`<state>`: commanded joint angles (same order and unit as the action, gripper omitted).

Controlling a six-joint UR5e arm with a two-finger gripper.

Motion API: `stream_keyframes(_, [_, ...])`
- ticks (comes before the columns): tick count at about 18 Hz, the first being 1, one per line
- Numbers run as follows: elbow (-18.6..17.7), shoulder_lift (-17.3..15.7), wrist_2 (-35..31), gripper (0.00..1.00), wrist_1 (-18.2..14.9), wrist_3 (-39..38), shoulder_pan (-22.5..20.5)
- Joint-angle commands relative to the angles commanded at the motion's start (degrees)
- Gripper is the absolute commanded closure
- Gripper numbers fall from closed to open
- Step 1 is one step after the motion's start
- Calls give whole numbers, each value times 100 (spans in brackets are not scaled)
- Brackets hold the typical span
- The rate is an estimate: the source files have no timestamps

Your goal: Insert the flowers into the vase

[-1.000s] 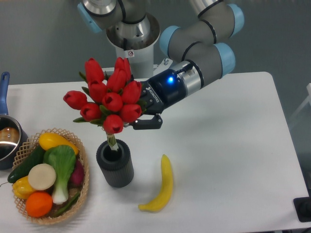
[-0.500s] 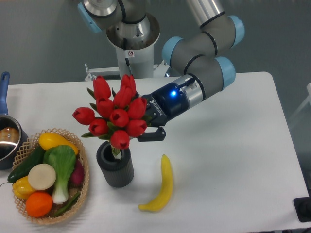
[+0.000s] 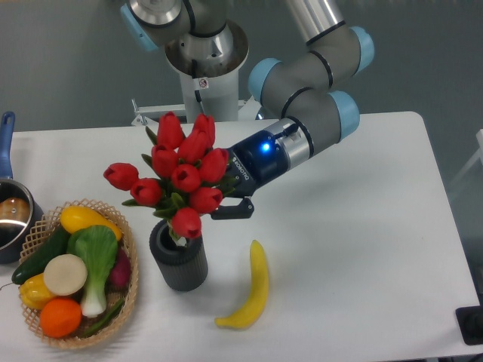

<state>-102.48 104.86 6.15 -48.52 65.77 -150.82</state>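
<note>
So from the fixed camera, the gripper comes in from the right, tilted down toward the left, with a blue light glowing on its body. The jaws are mostly hidden behind the flowers; one dark finger pokes out just below the blooms, and they look clamped on the bouquet, though I can't see the actual contact. The red tulips sit bunched right above the vase, leaning a bit to the left, and the lowest bloom hangs just over the rim. A short piece of pale stem goes down into the round opening, so the bouquet is at least partly in. The vase stands upright on the white surface. To its left is a wicker basket full of vegetables, close but not touching as far as I can tell. A yellow banana lies to the right of the vase. A pot with a blue handle sits at the far left edge.
</note>
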Motion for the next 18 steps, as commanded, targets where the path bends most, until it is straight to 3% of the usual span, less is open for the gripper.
stream_keyframes(2, [-105,-132,9,77,35,-126,-61])
stream_keyframes(9, [-35,-106,9,75,44,40,-62])
stream_keyframes(18, [-105,175,0,75,44,409,-9])
